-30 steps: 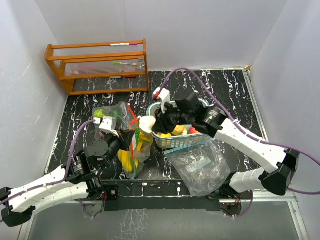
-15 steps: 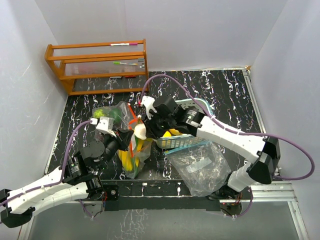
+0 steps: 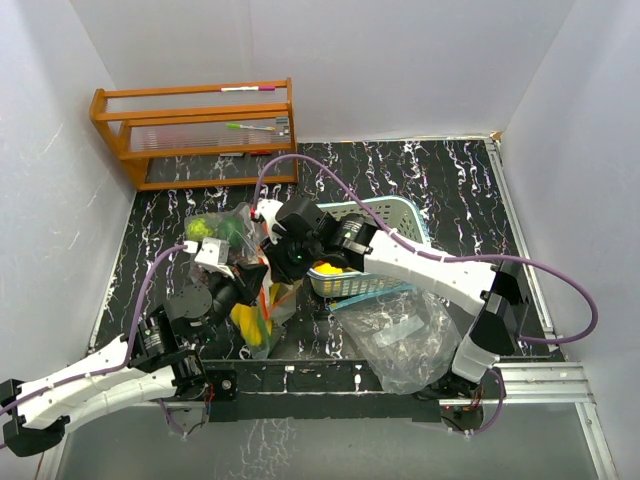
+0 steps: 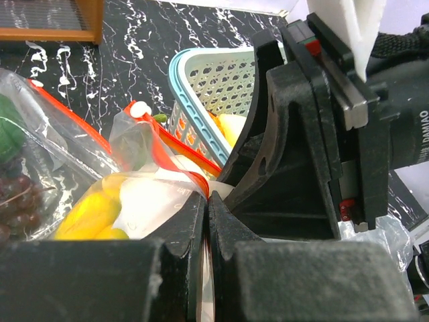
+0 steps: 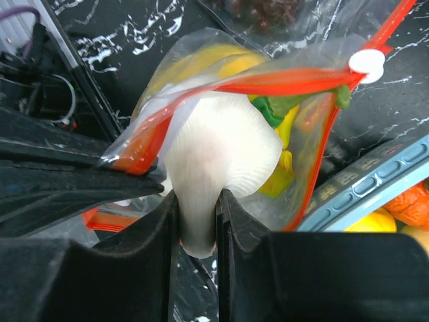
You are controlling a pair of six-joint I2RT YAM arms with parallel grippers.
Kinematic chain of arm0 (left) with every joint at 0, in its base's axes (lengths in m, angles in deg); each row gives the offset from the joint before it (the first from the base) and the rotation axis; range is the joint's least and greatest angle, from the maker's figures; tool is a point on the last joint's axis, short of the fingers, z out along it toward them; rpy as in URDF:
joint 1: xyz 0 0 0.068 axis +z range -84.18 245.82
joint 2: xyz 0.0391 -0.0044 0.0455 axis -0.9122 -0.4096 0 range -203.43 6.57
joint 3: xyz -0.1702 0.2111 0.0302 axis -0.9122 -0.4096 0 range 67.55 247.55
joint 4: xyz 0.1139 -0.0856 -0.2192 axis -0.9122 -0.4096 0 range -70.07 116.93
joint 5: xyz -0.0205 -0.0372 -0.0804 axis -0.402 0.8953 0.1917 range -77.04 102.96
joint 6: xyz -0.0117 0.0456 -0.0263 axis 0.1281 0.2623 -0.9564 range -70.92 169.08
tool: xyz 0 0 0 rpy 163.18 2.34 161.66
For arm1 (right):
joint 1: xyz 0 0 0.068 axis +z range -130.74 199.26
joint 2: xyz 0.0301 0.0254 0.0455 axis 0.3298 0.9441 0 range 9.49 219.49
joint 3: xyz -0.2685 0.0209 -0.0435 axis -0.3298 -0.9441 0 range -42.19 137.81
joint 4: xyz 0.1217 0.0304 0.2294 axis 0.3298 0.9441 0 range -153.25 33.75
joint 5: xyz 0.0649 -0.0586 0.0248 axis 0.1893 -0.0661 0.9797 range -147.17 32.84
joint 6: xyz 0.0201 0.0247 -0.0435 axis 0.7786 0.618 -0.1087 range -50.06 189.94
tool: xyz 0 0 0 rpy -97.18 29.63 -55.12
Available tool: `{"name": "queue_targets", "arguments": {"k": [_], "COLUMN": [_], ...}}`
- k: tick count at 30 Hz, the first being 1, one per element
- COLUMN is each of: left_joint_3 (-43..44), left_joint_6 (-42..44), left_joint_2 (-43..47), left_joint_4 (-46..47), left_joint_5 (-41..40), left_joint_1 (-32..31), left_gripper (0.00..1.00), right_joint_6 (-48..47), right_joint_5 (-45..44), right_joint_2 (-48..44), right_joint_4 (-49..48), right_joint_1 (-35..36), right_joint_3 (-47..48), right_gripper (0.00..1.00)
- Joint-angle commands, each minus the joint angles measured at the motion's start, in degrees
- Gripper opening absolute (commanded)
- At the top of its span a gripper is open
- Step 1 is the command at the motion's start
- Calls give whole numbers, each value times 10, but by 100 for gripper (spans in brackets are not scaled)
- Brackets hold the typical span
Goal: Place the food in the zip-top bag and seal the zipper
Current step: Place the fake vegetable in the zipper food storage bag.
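At bag (image 5: 201,60) mouth, right end effector (image 5: 196,201) clamps food (image 5: 221,151), left end effector (image 4: 206,201) pinches rim

Left gripper (image 4: 206,201) pinched closed; right gripper (image 5: 196,201) clamped, jaws slightly apart, close alongside.

White arms (image 3: 440,275), black joints (image 3: 190,305), purple cables (image 3: 292,157), black fingers (image 5: 151,258)

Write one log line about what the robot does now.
left gripper: pinching zip-top bag edge | right gripper: holding white toy food at bag mouth | zipper: unsealed | basket: not empty
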Motion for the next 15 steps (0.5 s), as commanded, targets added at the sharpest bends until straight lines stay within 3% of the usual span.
{"name": "queue_targets", "arguments": {"k": [1, 7, 12, 14, 15], "left_joint_3": [-5, 4, 9, 11, 13], "left_joint_6": [-11, -14, -19, -17, -17], "left_joint_2": [2, -13, -25, -29, -30], "left_joint_4": [35, 42, 46, 42, 39], "left_joint_5": [9, 21, 33, 33, 32], "left_joint_1": [-1, -1, -1, -1, -1], "left_gripper": [0, 0, 0, 0, 0], "right_joint_6": [65, 146, 200, 208, 208], "right_joint_5": [24, -39, -80, -75, -83], "right_joint_2": [-19, -49, -25, -19, -19], "right_joint_4": [-99, -233, -323, -336, -334], "right_joint_1": [9, 30, 53, 64, 72], "right_joint_3": [-17, -133, -157, -153, -151], "right_gripper": [9, 10, 11, 15, 22]}}
